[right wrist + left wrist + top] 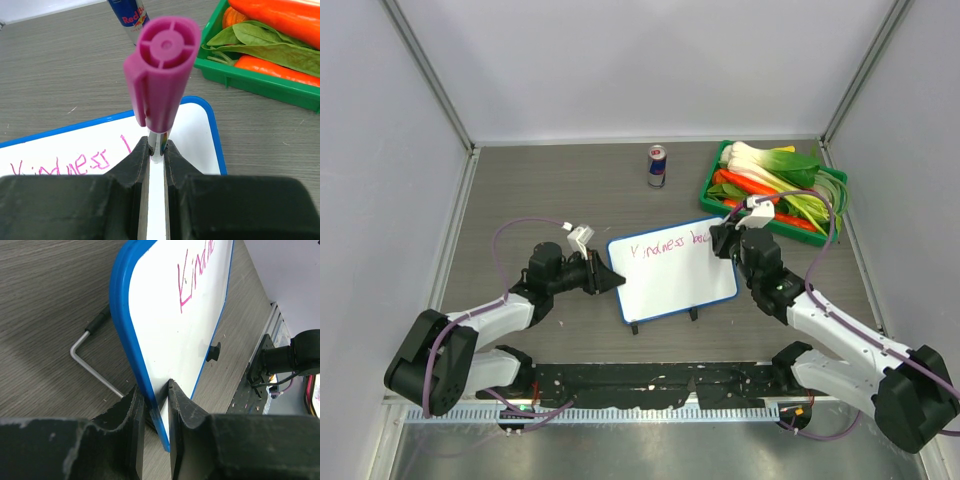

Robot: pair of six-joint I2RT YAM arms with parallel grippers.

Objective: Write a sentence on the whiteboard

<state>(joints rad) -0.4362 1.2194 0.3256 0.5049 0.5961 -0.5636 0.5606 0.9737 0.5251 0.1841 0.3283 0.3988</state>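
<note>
Sitting at the centre of the top view, the whiteboard (672, 276) stands on the grey table (540, 190), and the left gripper (156, 390) clamps the blue rim at its left edge. The right gripper (156, 147), at the board's upper right corner, is closed tight on a magenta marker (161, 75) whose tip is hidden, beside the end of the sentence (670, 245), pink lettering along the board's top. A drink can (657, 166) and a green tray (260, 82) of vegetables sit toward the upper right of the frame.
</note>
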